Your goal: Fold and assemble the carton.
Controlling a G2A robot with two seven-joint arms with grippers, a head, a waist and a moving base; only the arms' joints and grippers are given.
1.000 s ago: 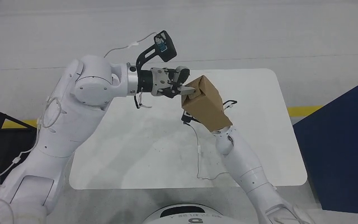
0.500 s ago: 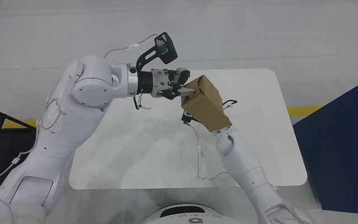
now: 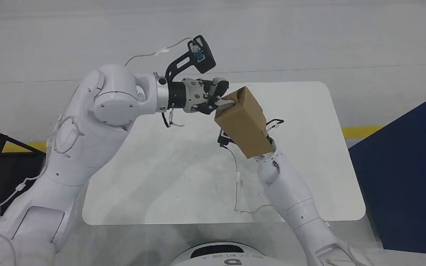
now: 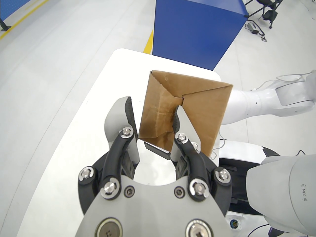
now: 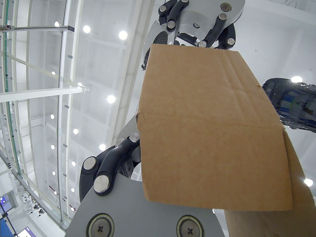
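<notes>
A brown carton is held tilted in the air above the white table. My right arm carries it from below, and one of that gripper's fingers shows at the edge of the carton. My left gripper stands open at the carton's far upper end. In the left wrist view the gripper straddles a folded-in end flap of the carton. One fingertip presses where the flaps meet. The right wrist view has the left gripper at the carton's top edge.
A thin cable trails over the table under the right arm. A blue cabinet stands beside the table's right end, also in the left wrist view as the blue cabinet. Yellow floor tape runs past the table.
My left gripper has edged a little farther and closer onto the carton's end. The carton has tipped slightly. The right arm has hardly moved.
</notes>
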